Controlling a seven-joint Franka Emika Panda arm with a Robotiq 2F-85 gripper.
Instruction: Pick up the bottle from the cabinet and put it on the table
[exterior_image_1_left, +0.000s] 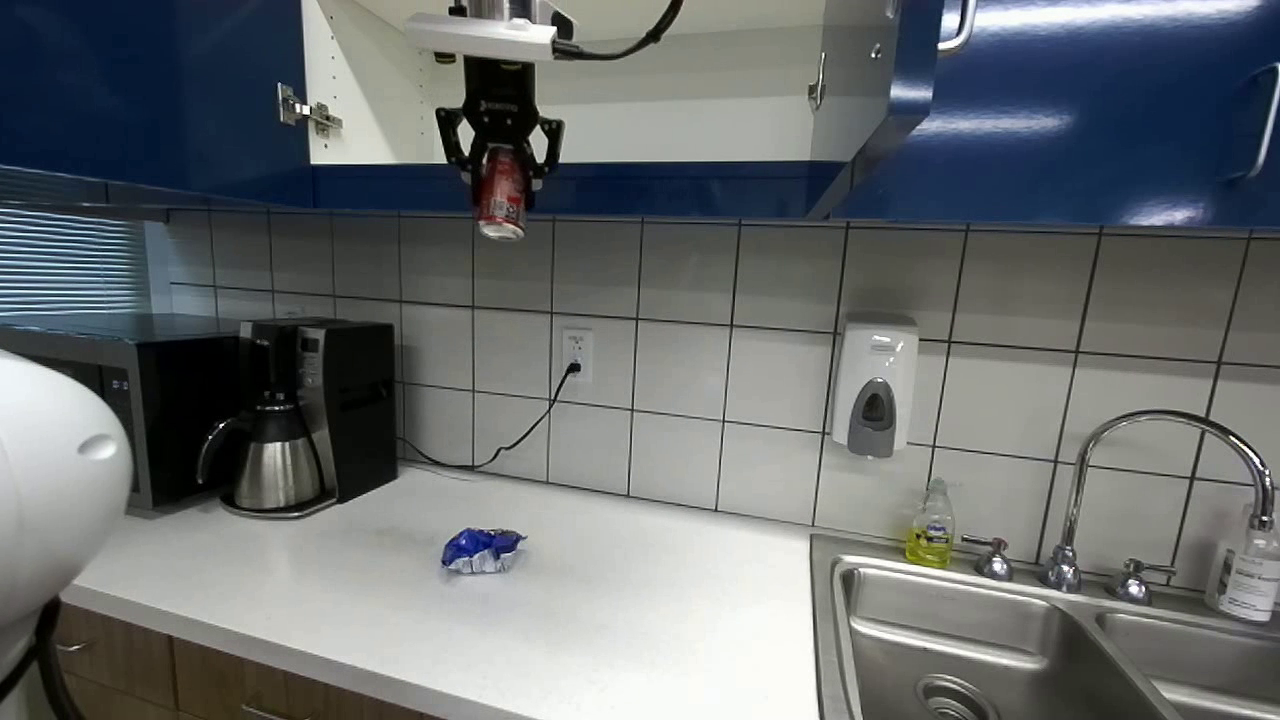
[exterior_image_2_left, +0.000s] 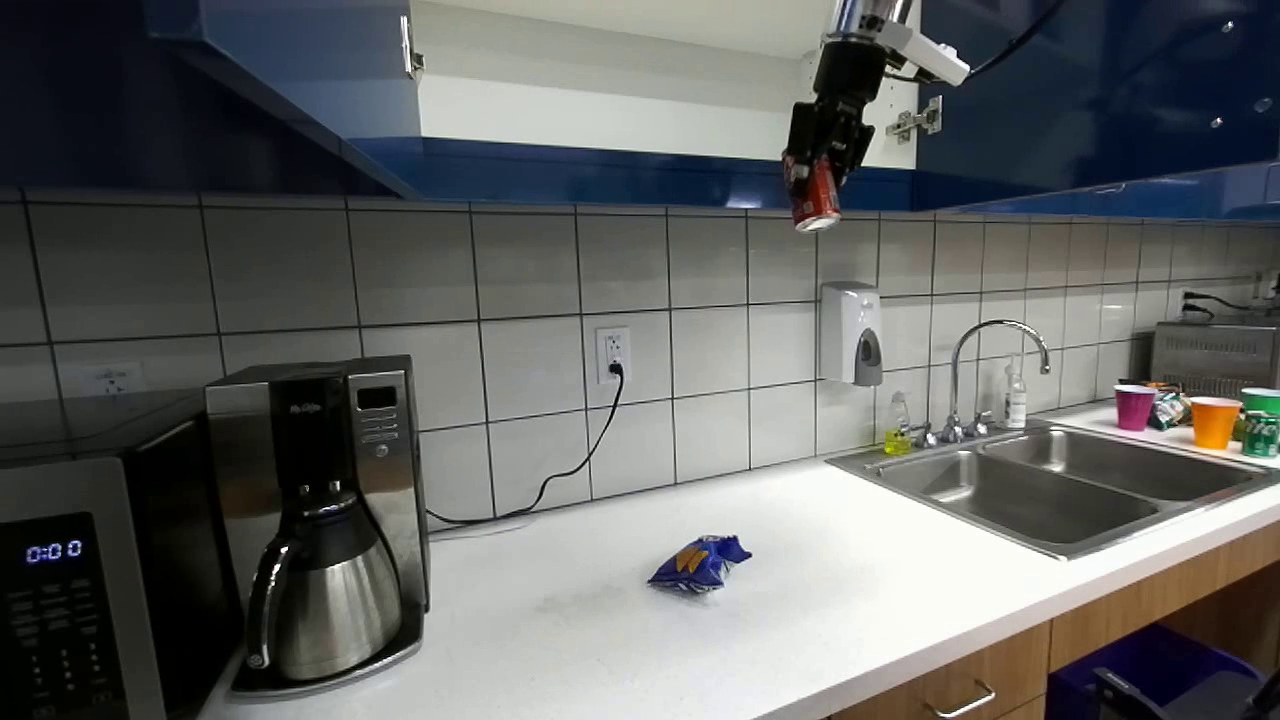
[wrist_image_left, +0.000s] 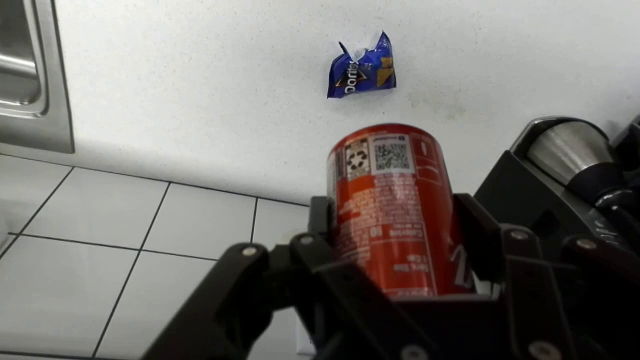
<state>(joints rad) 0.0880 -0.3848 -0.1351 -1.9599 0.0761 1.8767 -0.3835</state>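
Red can (wrist_image_left: 392, 205) partly hidden by hand (exterior_image_1_left: 505, 192), cabinet (exterior_image_1_left: 660, 188) cropped above, microwave (exterior_image_2_left: 110, 565) cropped left

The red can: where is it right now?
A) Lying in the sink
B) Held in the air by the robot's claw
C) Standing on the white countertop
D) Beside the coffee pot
B: the gripper is closed on the sides of the red can, and both exterior views show it up near the cabinet, above the white countertop.

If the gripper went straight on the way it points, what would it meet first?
The gripper points down at a slight tilt, its held can leading. First met: probably the blue bag or the counter close beside it; depth leaves unclear which. Nothing shows in between.
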